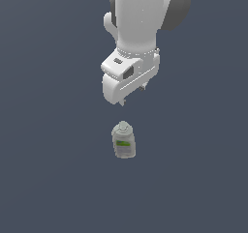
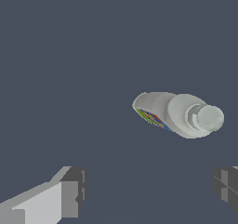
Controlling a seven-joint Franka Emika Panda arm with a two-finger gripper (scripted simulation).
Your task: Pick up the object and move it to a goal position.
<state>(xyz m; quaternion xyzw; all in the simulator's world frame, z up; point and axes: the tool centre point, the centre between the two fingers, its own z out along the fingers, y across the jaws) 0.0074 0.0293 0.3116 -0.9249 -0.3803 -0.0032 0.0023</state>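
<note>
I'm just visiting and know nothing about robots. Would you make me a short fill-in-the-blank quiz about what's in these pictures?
1. The bottle stands upright with its rounded cap pointing ____.
2. The gripper is ____ the bottle, not touching it.
3. Its fingers are spread ____, holding nothing.
4. The band on the bottle's label is bright ____.

Missing words: up; above; open; green

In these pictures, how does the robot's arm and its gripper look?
The arm is glossy white with rounded links and a dark grey joint cap on one side. The gripper has a boxy white body with a dark recess. Its fingers are pale grey with darker grey block-shaped tips. No cables or markings show.
</note>
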